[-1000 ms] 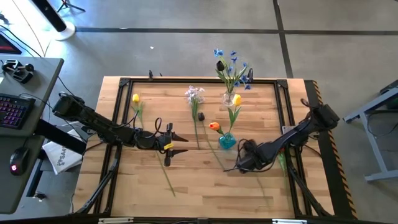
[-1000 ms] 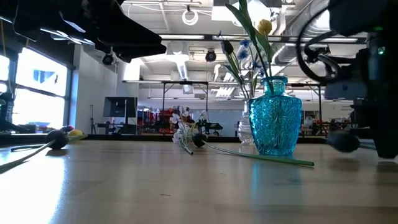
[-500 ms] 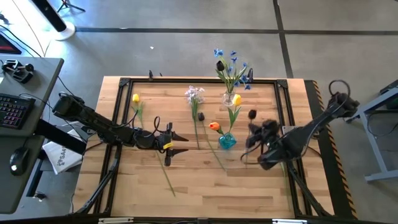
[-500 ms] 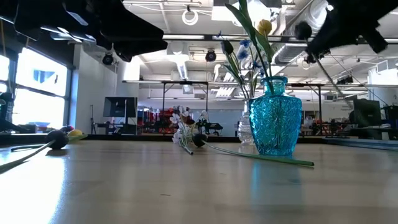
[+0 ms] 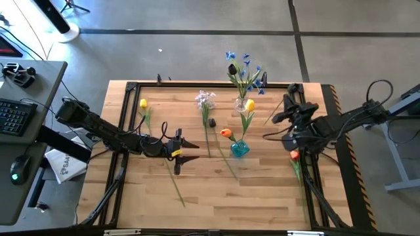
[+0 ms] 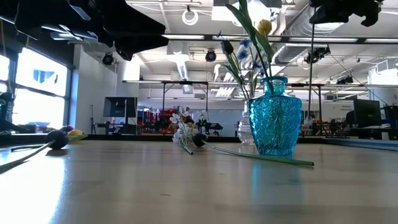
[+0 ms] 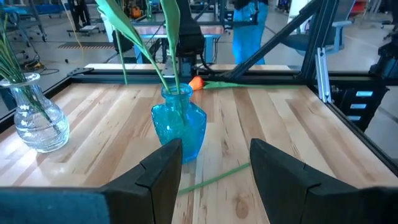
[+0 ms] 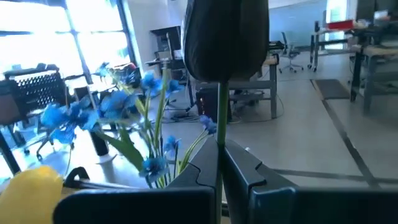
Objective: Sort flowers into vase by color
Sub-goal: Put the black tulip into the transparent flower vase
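Since a second before, the right claw (image 5: 289, 105) had risen from low beside the turquoise vase (image 5: 239, 149) and swung toward the far right part of the surface (image 5: 197, 196), taking a near-black flower (image 8: 227, 37) with it. Its fingers were clenched on the thin green stem, the dark head standing just above them in the right wrist view. The left claw (image 5: 191, 151) had not shifted; it hung released, gripping nothing, over the left half of the surface with its fingers aimed at the turquoise vase.

Sorting looked partly done. The clear vase (image 5: 242, 103) at the far edge already held blue flowers (image 5: 247, 62) and what seemed a dark head, though from above that bunch was too tangled to count. The turquoise vase held a yellow flower (image 5: 249, 105).

Several stems were left lying on the surface: a yellow flower on the left (image 5: 143, 103), a pale lilac-white spray (image 5: 205, 98), a small dark head (image 5: 211, 122) just in front of it, an orange-red flower (image 5: 226, 133) beside the turquoise vase, and another orange-red flower (image 5: 294, 156) near the right edge under the right arm.

The held dark flower was near the clear vase but not yet in it, so I judged this placement unfinished, with roughly half the flowers yet to be sorted.
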Controlling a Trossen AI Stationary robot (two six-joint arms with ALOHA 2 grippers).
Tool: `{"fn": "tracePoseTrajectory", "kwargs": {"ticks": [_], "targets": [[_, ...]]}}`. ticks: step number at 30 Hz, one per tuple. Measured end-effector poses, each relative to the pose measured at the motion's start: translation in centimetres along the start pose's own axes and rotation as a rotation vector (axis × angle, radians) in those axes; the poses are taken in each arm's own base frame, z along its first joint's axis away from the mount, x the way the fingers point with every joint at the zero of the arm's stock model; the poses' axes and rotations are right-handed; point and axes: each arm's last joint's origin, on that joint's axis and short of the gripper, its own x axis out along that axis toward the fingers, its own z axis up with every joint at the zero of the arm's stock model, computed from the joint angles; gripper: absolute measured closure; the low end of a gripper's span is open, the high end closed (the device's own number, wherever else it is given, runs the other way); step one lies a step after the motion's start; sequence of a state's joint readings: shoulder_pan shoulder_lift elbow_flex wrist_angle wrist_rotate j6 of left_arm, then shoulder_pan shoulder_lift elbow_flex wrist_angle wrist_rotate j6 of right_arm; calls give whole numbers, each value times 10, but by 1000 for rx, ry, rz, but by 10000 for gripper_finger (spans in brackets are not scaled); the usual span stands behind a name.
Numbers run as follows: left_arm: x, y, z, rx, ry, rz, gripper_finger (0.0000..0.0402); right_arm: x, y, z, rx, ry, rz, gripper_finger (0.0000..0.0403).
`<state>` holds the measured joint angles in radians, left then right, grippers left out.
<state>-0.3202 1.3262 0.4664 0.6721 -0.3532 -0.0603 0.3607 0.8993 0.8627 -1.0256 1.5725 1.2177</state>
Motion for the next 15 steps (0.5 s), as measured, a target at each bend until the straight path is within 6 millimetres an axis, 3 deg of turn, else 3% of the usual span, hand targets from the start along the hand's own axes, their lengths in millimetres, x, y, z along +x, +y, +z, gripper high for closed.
{"fn": "tracePoseTrajectory", "kwargs": {"ticks": [4, 10, 15], "targets": [[0, 0, 3, -26, -29, -1, 225, 1, 4, 7, -33, 0, -6, 402], [0, 1, 4, -33, -41, 10, 225, 1, 37, 18, -223, 90, 141, 403], [1, 4, 6, -50, -61, 20, 225, 18, 52, 39, -339, 41, 210, 403]]}}
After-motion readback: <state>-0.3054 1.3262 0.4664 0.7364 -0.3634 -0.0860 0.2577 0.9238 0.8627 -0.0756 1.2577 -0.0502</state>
